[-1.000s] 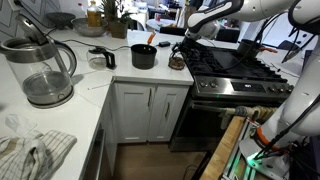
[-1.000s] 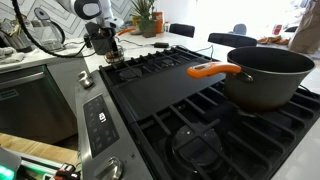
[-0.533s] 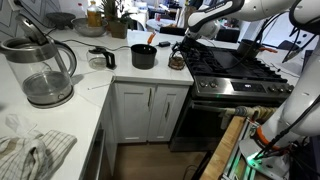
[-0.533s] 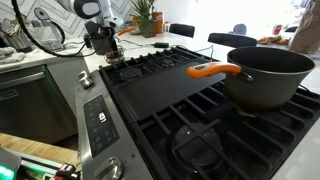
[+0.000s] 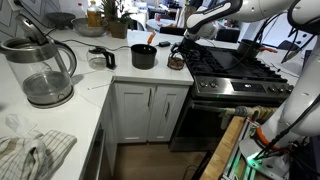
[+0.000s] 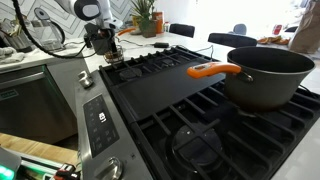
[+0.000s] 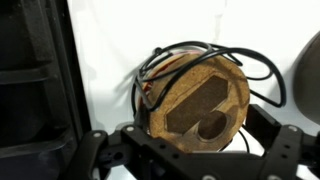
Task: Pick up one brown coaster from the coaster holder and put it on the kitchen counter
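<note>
In the wrist view the top brown coaster (image 7: 200, 95) fills the middle, round, with a darker inlay, on a stack inside the black wire coaster holder (image 7: 165, 58). The holder stands on the white kitchen counter (image 7: 110, 60) beside the stove. My gripper (image 7: 188, 138) is open, with one black finger on each side of the stack and nothing held. In both exterior views the gripper (image 5: 181, 47) (image 6: 106, 42) hangs just over the coaster holder (image 5: 176, 62) (image 6: 112, 57), at the counter's edge next to the stove.
A black pot with an orange handle (image 5: 144, 56) stands just beside the holder. The black gas stove (image 5: 235, 68) borders it on the other side, with a large pot (image 6: 268, 75) on a burner. A glass kettle (image 5: 40, 72) and a cloth (image 5: 30, 155) lie on the near counter.
</note>
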You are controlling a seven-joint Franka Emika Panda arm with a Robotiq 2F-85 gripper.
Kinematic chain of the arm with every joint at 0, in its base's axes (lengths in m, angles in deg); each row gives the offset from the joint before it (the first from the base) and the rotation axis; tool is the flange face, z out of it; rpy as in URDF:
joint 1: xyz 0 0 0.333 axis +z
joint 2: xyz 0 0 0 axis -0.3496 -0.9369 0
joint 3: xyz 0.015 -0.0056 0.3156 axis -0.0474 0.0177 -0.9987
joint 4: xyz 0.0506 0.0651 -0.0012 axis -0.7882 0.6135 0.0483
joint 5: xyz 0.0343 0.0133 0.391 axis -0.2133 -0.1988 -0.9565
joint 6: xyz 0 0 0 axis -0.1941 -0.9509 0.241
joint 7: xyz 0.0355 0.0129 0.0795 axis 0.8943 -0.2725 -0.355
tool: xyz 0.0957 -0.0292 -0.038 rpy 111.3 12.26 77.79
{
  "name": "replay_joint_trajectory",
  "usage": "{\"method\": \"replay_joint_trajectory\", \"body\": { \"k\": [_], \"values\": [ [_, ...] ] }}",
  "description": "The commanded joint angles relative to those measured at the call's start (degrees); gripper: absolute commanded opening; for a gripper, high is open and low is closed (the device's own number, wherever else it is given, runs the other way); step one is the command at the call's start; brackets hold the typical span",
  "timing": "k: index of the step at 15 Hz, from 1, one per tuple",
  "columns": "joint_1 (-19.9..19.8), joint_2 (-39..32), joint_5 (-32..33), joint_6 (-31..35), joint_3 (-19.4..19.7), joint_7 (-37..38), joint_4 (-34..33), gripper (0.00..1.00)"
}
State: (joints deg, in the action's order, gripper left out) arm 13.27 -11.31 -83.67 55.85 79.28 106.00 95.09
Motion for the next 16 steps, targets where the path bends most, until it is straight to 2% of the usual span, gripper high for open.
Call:
{"method": "replay_joint_trajectory", "body": {
  "k": [1, 16],
  "values": [
    [0.0, -0.8, 0.2, -0.2, -0.2, -0.8, -0.2, 1.0],
    [0.3, -0.2, 1.6, -0.3, 0.1, 0.4, 0.1, 1.0]
  ]
}}
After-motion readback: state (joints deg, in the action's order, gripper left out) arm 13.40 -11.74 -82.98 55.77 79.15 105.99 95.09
